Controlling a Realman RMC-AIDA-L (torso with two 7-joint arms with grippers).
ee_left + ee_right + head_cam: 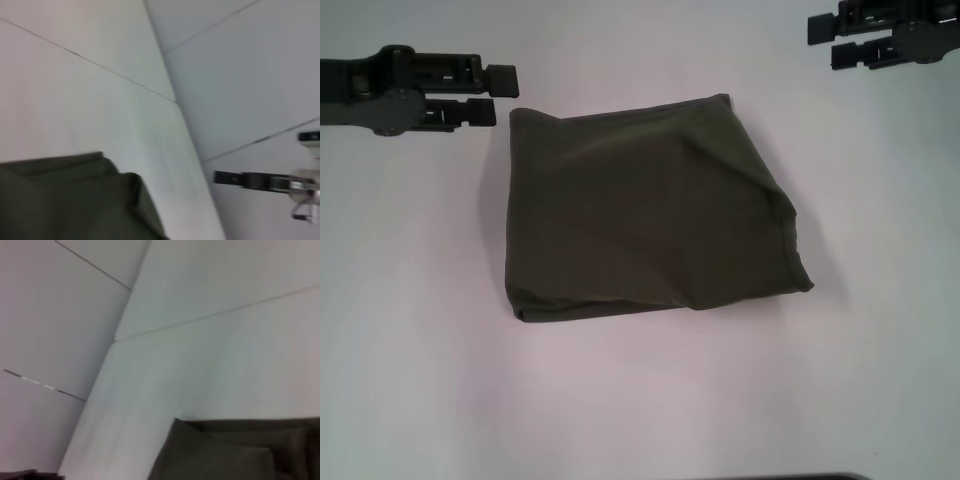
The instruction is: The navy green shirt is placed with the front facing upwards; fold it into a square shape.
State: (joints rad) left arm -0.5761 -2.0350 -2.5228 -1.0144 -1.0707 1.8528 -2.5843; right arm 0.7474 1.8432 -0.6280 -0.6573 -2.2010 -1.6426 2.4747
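Observation:
The navy green shirt (640,220) lies folded into a rough square on the middle of the white table (420,350). Its lettering and neck label are hidden inside the folds. My left gripper (503,94) hovers just off the shirt's far left corner, open and empty. My right gripper (828,42) hovers beyond the far right corner, apart from the cloth, open and empty. A corner of the shirt shows in the left wrist view (70,200) and in the right wrist view (235,455). The right gripper also shows far off in the left wrist view (240,179).
The table's edge (190,135) and a tiled floor with seams (250,75) show in the wrist views. A dark strip (800,477) sits at the near edge of the head view.

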